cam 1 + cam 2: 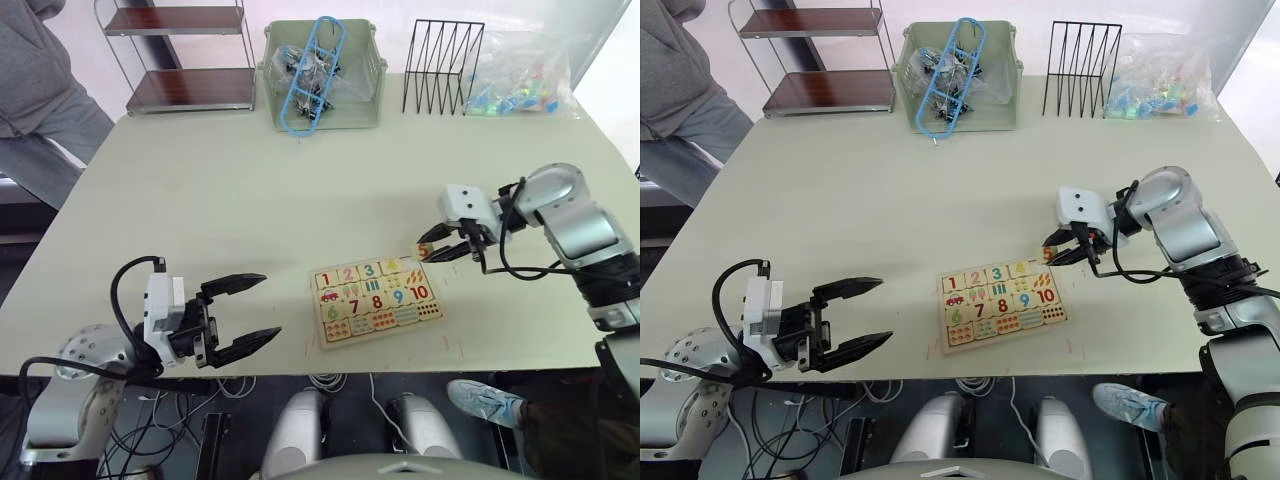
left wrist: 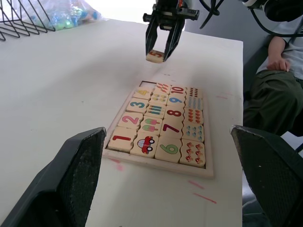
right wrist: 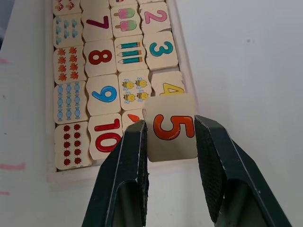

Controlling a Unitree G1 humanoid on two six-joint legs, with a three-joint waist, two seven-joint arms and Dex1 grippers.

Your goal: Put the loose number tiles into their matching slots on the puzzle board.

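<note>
Your left gripper (image 1: 240, 313) sits nearest the camera, at the front edge of the table (image 1: 250, 190), fingers spread wide and holding nothing, well apart from the puzzle board (image 1: 377, 300) to its right. Tile 5 (image 3: 173, 127), orange digit on pale wood, is clamped between the two black fingers of your right gripper (image 1: 437, 247), held in the air just above the far right corner of the board. Below it, the wrist view shows tiles 1 (image 2: 121, 139), 2 (image 2: 129, 119), 3 (image 2: 138, 105) and 4 (image 2: 144, 93) already seated in the board's top row, with picture tiles and 6 to 10 in the rows beside them. The slot next to 4 looks open, partly hidden by the held tile. Further back on the table you see a green bin (image 1: 323, 80) with a blue plastic piece, a black wire rack (image 1: 441, 68), a clear bag of coloured bits (image 1: 522, 78) and a small shelf (image 1: 180, 55). A person in grey (image 1: 40, 90) stands at the far left corner.
</note>
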